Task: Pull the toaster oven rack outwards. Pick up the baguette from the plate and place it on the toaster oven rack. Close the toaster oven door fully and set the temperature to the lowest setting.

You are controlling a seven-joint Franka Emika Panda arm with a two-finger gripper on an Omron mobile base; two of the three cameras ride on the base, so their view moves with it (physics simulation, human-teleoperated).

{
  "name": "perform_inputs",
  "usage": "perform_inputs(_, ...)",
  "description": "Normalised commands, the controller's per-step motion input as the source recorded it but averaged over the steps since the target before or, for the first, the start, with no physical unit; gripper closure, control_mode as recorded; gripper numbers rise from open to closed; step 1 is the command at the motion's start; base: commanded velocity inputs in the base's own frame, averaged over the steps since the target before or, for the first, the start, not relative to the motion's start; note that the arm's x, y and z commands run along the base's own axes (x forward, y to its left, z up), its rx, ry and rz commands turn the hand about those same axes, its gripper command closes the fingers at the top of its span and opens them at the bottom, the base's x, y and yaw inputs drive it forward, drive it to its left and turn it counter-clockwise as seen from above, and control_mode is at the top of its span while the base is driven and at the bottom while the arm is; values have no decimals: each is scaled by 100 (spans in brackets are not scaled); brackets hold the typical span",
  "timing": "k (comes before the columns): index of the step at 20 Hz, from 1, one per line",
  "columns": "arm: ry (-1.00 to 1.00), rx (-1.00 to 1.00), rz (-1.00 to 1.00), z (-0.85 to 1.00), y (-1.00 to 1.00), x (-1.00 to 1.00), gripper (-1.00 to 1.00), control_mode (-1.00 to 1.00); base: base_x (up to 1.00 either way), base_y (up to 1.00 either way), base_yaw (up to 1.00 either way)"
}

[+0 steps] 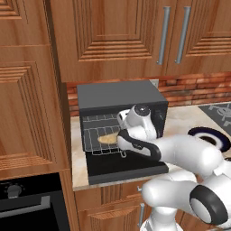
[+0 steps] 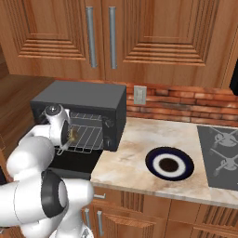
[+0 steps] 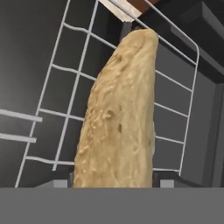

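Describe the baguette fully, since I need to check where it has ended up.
The baguette is a small, elongated golden-tan loaf with a rough, speckled crust and one tapered end. It is over the light grey wire rack pulled out of the open toaster oven, not on the plate. The gripper is right at its near end, fingertips on either side; whether they still clamp it is unclear.

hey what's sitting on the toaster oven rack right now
The baguette lies on the pulled-out rack of the toaster oven, over its open door. The gripper straddles its near end, hiding whether that end rests on the wires.
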Motion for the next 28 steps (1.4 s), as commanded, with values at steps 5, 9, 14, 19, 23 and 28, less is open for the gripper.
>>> perform_inputs(5, 0, 0, 9, -3, 0, 6, -100, -100, 0, 0, 0)
perform_inputs(9, -3, 0, 8, 0, 0, 0, -100, -100, 0, 0, 0)
perform_inputs(14, -14, 0, 3, 0, 0, 0, -100, -100, 0, 0, 0)
perform_inputs(19, -24, 0, 0, 0, 0, 0, -100, -100, 0, 0, 0)
perform_inputs(23, -28, 0, 1, 0, 0, 0, -100, -100, 0, 0, 0)
perform_inputs(28, -24, 0, 6, 12, -3, 0, -100, -100, 0, 0, 0)
